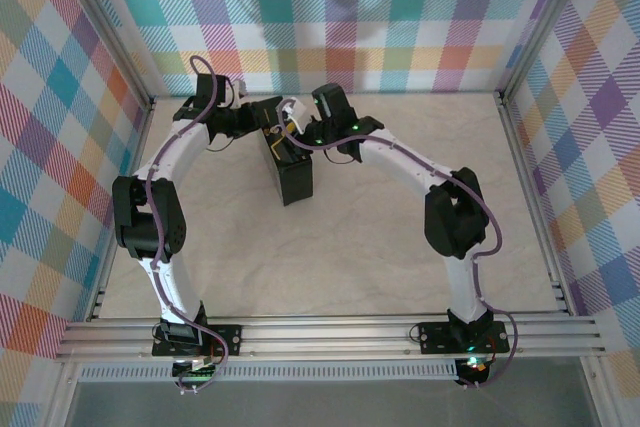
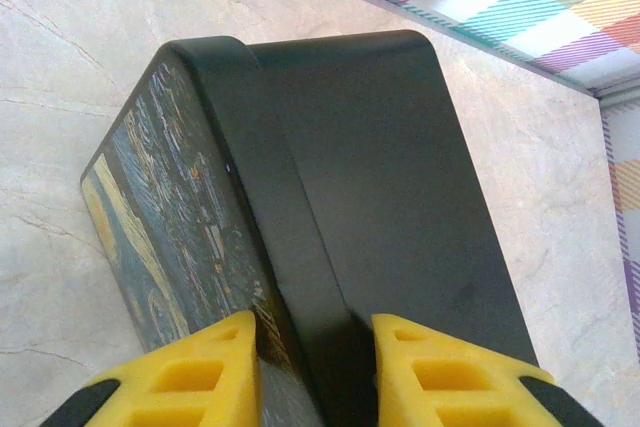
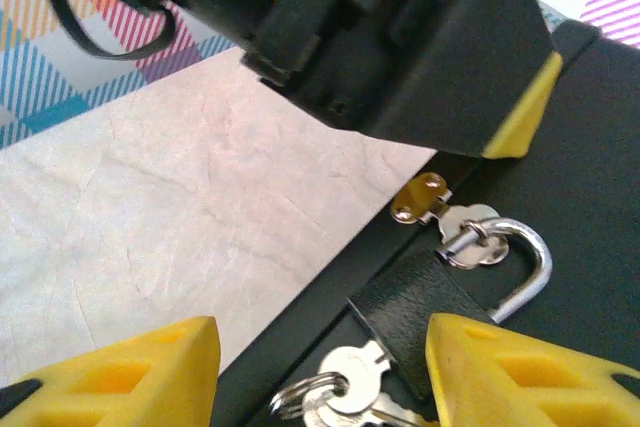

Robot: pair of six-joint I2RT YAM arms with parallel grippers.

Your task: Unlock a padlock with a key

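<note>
The Starry-Night box stands on edge on the table, and my left gripper is shut across its top end, one yellow finger on the printed face and one on the black side. On the box's black side hangs the padlock. Its dark body is beside my right finger, and its silvery shackle runs through the brass hasp. The key, on a ring with another, sticks out of the padlock's lower end. My right gripper is open, its fingers wide on either side of the key and clear of it.
The box stands toward the back middle of the marble-look table, with both arms arched over it. Checked walls close in the left, back and right. My left gripper's black body hangs close above the padlock.
</note>
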